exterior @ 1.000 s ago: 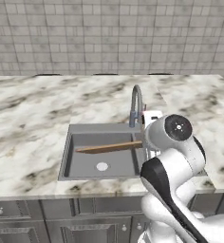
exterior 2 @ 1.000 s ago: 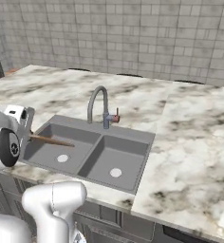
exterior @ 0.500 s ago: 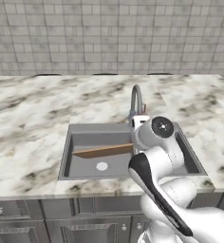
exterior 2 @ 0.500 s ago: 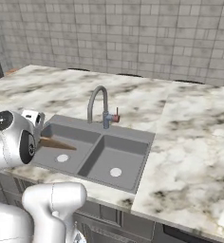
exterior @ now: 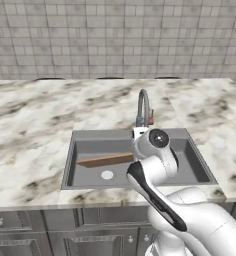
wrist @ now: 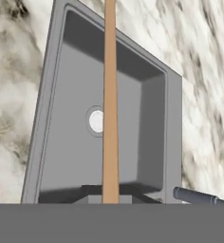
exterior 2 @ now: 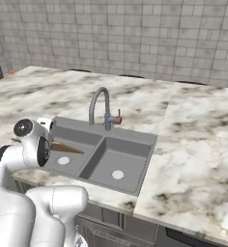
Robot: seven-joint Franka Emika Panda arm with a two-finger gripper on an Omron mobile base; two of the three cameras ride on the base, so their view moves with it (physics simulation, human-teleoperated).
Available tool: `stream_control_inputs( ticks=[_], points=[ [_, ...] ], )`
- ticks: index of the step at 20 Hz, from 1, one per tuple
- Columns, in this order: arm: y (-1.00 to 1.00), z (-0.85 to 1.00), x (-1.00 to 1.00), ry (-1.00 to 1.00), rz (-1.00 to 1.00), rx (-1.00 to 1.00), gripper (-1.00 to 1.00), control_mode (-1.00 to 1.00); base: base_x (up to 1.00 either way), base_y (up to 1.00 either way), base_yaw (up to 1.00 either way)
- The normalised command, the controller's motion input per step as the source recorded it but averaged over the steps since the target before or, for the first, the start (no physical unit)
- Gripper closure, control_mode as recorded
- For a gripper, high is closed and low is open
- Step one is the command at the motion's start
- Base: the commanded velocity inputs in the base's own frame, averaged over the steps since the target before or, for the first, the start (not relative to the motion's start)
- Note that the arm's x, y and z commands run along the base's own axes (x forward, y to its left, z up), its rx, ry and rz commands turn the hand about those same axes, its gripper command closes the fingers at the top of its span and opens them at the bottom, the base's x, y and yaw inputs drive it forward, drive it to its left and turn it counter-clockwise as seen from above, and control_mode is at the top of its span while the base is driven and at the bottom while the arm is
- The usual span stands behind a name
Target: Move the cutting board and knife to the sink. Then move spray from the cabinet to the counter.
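Note:
The cutting board (exterior: 105, 160) is a light-brown wooden slab held on edge above the left basin of the grey steel sink (exterior: 72, 150). From the right base view the cutting board (exterior 2: 65, 148) sticks out from behind my wrist over the sink (exterior 2: 135, 141). My gripper (wrist: 110, 192) is shut on the board's near end. In the hand view the cutting board (wrist: 110, 95) runs as a thin strip up over the drain. White veined counter (exterior: 30, 125) surrounds the sink. The knife and spray are out of view.
A curved silver faucet (exterior: 142, 107) with a small red lever stands behind the divider between the basins, close to my wrist. The right basin (exterior 2: 118, 164) holds nothing. Panelled lower cabinets (exterior: 50, 230) run under the counter's front edge. A tiled wall stands behind.
My wrist has swung left and a little lower over the sink, carrying the cutting board with it. The grip stays shut.

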Motion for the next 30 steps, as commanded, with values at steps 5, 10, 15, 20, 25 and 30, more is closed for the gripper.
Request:
stream_control_inputs(
  ticks=[5,10,15,20,25,30],
  points=[
    [0.17,-0.41,0.46,0.0,0.02,0.03,1.0,-1.0,0.0,0.0,0.0],
    [0.2,-0.29,0.6,0.0,0.0,0.03,1.0,-1.0,0.0,0.0,0.0],
    [0.03,-0.35,0.43,0.03,0.0,0.0,1.0,-1.0,0.0,0.0,0.0],
    [0.0,-0.34,0.44,0.04,0.0,0.0,1.0,-1.0,0.0,0.0,0.0],
    [0.01,-0.24,0.31,0.02,0.0,0.0,1.0,-1.0,0.0,0.0,0.0],
    [0.03,-0.2,0.18,0.0,0.0,0.0,1.0,-1.0,0.0,0.0,0.0]
  ],
)
